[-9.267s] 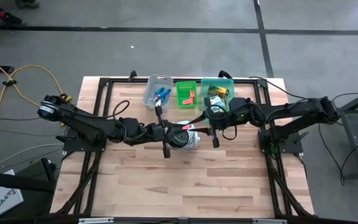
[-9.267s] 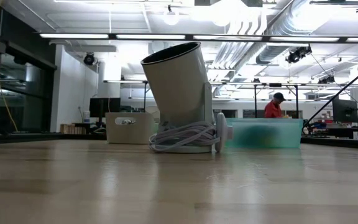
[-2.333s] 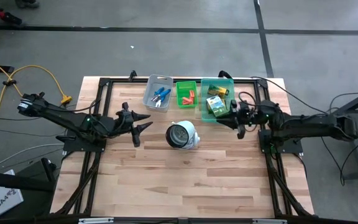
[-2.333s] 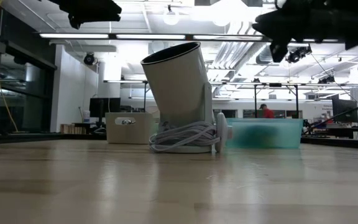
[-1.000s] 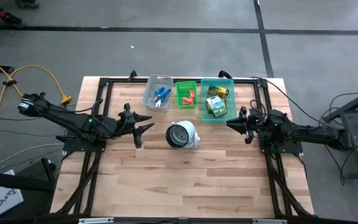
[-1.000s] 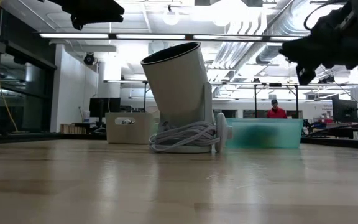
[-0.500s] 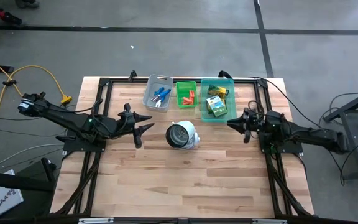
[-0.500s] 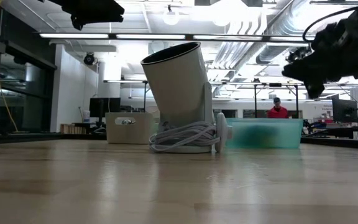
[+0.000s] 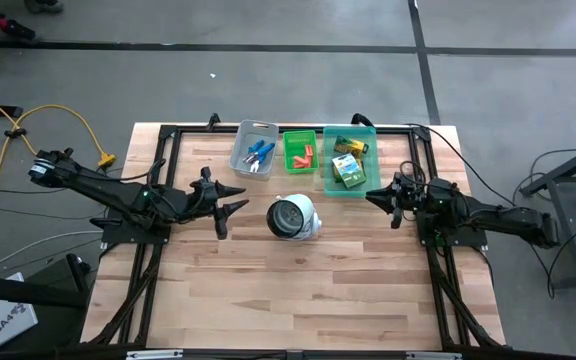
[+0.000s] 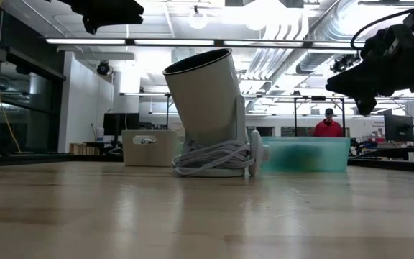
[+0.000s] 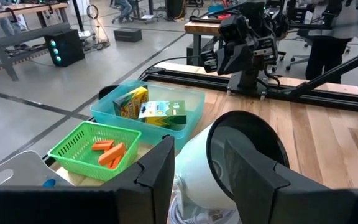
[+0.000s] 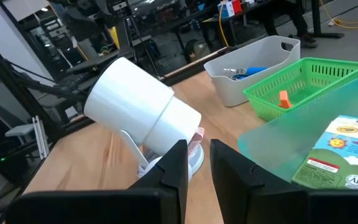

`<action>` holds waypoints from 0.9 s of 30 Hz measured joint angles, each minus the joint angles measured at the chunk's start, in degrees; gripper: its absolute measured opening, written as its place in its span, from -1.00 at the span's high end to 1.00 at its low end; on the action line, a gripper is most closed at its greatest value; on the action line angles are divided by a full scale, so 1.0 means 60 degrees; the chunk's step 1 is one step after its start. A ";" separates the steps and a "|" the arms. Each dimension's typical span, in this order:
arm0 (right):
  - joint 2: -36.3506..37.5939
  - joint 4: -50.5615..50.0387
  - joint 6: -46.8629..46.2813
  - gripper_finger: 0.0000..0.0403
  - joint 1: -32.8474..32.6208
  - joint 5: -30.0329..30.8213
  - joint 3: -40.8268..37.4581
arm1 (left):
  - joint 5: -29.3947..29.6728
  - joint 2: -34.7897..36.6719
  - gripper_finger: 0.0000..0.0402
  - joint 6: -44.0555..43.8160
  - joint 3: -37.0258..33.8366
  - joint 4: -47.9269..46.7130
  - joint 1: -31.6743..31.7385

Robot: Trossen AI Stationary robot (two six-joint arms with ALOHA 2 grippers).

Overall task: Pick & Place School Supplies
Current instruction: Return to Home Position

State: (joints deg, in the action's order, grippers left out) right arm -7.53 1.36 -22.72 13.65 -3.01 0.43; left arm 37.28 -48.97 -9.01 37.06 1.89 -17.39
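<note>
Since nothing loose shows on the near stretch of the desk [image 9: 298, 290], I judge the sorting done, with only the retreat to rest left. At mid-desk the round white object [image 9: 293, 217] sits between my two arms. The left pincer [image 9: 234, 198] hangs just to its left, fingers well apart and empty. The right pincer [image 9: 376, 200] hangs off to its right, fingers parted by only a narrow slit, nothing in them. Both point inward at each other, so every supply lies sideways from them, toward the far edge.

My right arm is nearer the crayon boxes [image 9: 348, 170] in the teal bin [image 9: 370, 135], just beyond its pincer. The nearer box is slanted, long axis roughly near-to-far, and the one behind it lies more crosswise. In the green bin [image 9: 290, 165], midway between the arms, the orange stubs [image 9: 304, 153] lie at mixed angles. My left arm is nearer the grey bin [image 9: 258, 130], where the scissors [image 9: 259, 155] lie on a slant. Which way the blades point, I cannot tell.
</note>
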 joint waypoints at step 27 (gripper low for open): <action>0.0000 0.0077 0.0073 0.72 0.0000 -0.0025 -0.0015 | -0.0017 0.0018 0.33 0.0529 -0.0333 -0.0129 -0.0613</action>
State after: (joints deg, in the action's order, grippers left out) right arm -7.53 1.82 -22.28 13.65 -3.15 0.34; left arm 37.17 -48.86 -5.84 35.06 1.12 -21.07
